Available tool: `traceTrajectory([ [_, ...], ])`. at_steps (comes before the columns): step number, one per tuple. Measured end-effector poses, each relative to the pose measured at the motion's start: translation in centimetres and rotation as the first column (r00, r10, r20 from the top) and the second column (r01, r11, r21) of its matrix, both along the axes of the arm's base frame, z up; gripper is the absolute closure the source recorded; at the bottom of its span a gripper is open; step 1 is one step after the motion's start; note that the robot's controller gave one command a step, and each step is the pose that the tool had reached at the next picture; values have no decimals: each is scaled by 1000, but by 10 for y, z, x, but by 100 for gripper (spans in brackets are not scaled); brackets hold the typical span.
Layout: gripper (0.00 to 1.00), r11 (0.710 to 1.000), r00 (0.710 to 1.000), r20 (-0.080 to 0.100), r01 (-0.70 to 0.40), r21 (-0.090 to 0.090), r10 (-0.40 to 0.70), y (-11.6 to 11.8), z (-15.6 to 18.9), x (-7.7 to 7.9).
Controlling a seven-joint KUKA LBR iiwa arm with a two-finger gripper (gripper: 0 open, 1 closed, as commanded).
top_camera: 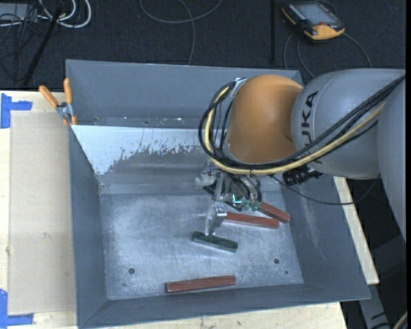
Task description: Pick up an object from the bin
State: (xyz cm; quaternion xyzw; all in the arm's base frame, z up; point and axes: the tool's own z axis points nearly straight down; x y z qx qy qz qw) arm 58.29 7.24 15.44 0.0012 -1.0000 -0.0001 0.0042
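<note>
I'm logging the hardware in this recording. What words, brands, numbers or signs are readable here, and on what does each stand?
"UKA": black letters running sideways on the grey arm link, right beside the orange cover; any letter before them is not readable.
Handheld pendant behind the bin: screen too small to read.
Dark green bar and red-brown strip in the bin: no lettering visible.

One camera looks down into the grey metal bin from fairly near, seemingly tilted toward its far wall; the silver-grey arm enters at right.
</note>
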Motion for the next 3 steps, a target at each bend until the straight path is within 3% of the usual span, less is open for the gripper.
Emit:
traceTrajectory([
  [1, 0, 1000, 1000, 7, 1, 1, -1, 0, 4, 2],
  [2, 100, 991, 991, 9, -131, 2, 131, -15, -80, -39],
  [3, 100, 991, 991, 9, -130, 2, 130, -15, -80, -39],
])
